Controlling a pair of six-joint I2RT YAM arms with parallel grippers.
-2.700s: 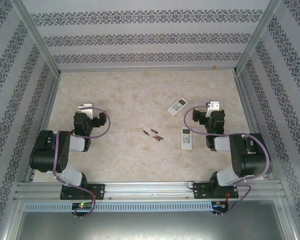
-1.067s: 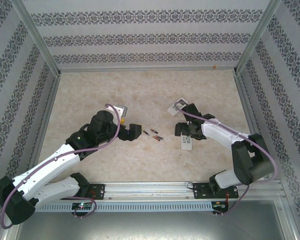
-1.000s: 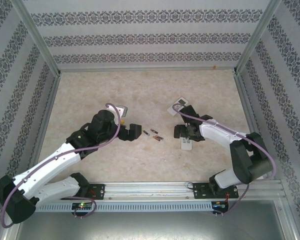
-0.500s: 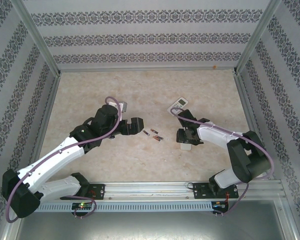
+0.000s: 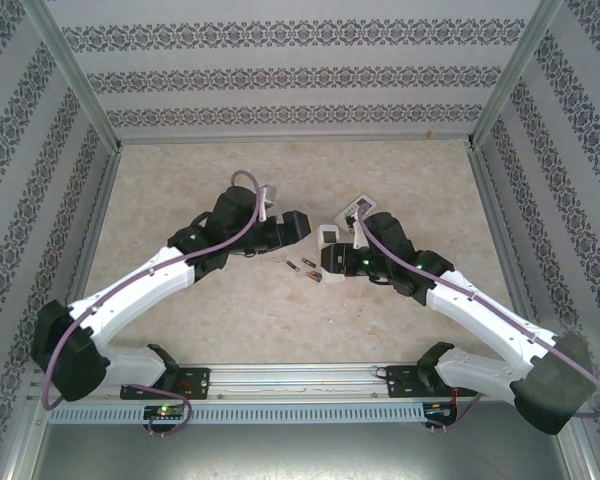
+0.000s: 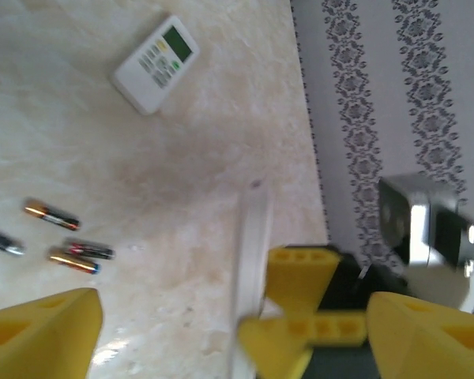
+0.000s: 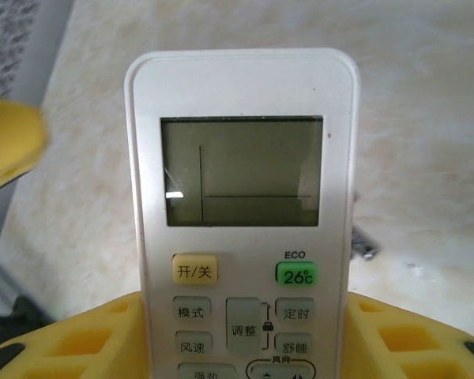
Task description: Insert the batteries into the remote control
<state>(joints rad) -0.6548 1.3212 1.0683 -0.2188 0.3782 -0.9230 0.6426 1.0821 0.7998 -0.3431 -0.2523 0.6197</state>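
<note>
While my right hand (image 7: 249, 347) grips the remote (image 7: 241, 158), my left hand (image 5: 295, 225) gapes wide near the batteries (image 6: 87, 250) on the tabletop (image 5: 180, 180).

table (image 5: 180, 190): pale marbled | batteries (image 5: 306, 269): clustered mid-table | second remote (image 6: 156, 65): flat, apart from batteries

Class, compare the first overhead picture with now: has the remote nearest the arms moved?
Yes. The remote, held in the right pincer, went left and back, ending just right of the batteries.

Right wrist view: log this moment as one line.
right fingers: shut on remote | left fingers: open | batteries: loose on table | spare remote: on table
</note>
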